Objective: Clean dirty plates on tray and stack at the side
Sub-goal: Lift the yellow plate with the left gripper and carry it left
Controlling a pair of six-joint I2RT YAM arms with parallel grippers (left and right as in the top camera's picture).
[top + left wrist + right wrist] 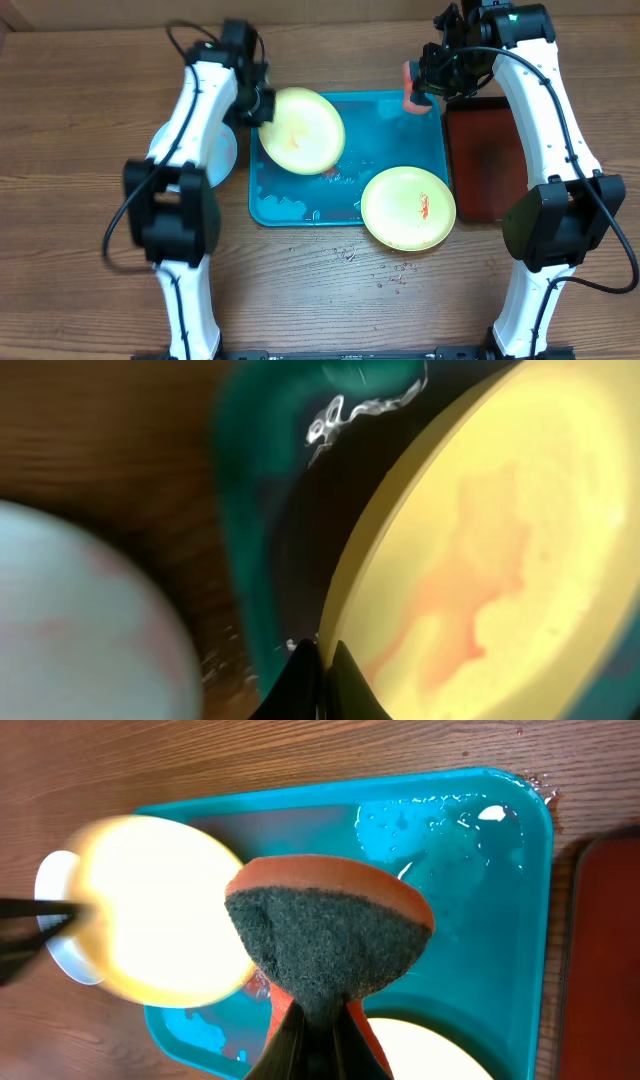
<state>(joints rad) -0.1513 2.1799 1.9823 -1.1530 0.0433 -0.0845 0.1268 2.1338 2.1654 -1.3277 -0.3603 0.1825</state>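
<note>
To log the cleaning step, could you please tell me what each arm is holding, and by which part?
The left jaws pinch a yellow-green plate by its rim; the right jaws pinch an orange sponge by its middle.

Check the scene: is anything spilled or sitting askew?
Yes. Water droplets lie on the table just in front of the tray. The smeared plate hangs over the tray's near right corner, sitting across the rim rather than inside it.

Overhead faces straight down; both wrist views close, sharing tray [385, 150].
</note>
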